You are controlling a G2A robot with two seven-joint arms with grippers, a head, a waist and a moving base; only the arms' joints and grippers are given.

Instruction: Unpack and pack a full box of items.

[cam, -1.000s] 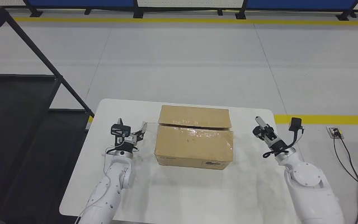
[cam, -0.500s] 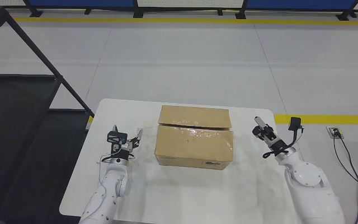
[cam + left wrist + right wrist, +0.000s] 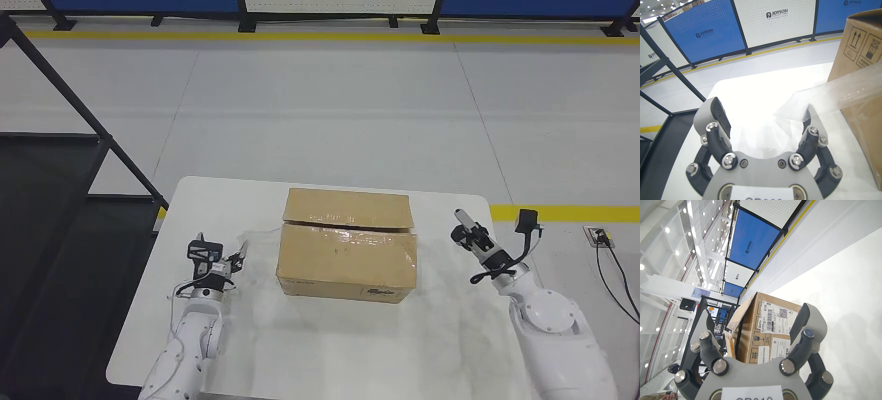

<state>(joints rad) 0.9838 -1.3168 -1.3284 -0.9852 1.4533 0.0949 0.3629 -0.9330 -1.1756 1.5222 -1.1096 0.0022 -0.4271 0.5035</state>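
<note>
1. Left claw (image 3: pixel 762 108) has drawn back from the box (image 3: pixel 345 250), spread open, clear tape (image 3: pixel 829 94) clinging to one finger.
2. Box sits mid worktop (image 3: pixel 300 340), seal peeling: unpacking looks barely begun.
3. Right claw (image 3: pixel 755 309) hangs open beside the box.

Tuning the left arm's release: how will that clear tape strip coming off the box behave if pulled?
Probably floppy: the clear tape strip is a thin film running from the box to one finger of the open left gripper. Likely clingy: its end sits on that finger unclamped, so it may not drop off.
</note>
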